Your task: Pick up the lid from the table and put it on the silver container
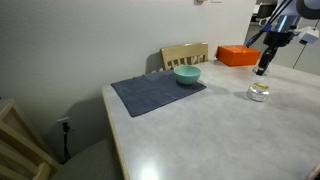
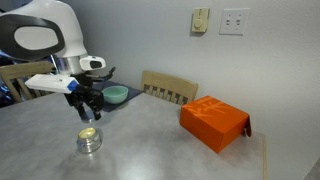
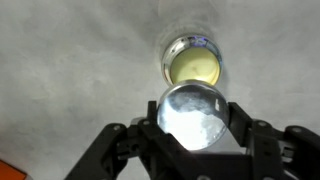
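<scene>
1. Gripper [image 3: 195,128] is clenched on the lid [image 3: 195,113]. The wrist view shows the round, shiny lid pinched between the dark fingers [image 3: 135,140], one on each side.
2. The lid is off the table [image 1: 190,130], held in the air and not seated on anything.
3. The silver container [image 3: 193,63] stands upright and open on the table, and the wrist view shows a yellowish inside. In that view it sits just past the lid's edge, apart from it.
4. In both exterior views the gripper hangs over the container [image 2: 89,141], roughly in line with it, with a visible gap between them. The lid is too small to make out there.
5. The container stands alone on bare tabletop, with nothing touching it.
6. A teal bowl [image 1: 187,74] rests on the far part of a dark mat [image 1: 150,94], well apart from the container.
7. An orange box [image 2: 214,123] lies on the table off to one side, well apart from the container.
8. A wooden chair [image 2: 170,88] stands at the far edge of the table, behind the bowl.
9. The wall behind is pale, with wall plates [image 2: 235,20] high up.
</scene>
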Action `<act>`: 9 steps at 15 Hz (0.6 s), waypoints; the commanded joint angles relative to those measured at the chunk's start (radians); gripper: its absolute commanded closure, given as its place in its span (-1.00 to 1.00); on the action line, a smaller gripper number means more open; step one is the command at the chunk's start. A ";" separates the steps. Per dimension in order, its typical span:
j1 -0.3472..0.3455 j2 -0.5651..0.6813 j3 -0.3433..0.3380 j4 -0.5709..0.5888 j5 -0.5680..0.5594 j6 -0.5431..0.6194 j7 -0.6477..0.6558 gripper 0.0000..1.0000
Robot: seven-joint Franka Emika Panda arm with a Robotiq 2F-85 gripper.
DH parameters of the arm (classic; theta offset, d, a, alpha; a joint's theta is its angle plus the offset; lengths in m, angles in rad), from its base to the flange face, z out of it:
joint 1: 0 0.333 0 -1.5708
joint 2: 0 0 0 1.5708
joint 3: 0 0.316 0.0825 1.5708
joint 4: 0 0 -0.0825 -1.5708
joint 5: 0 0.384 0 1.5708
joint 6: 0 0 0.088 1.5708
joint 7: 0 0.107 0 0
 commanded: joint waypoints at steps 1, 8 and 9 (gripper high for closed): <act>-0.013 0.063 0.008 0.040 0.017 -0.034 -0.021 0.13; -0.018 0.128 0.009 0.060 0.010 -0.043 -0.014 0.13; -0.016 0.135 0.009 0.062 0.009 -0.043 -0.007 0.13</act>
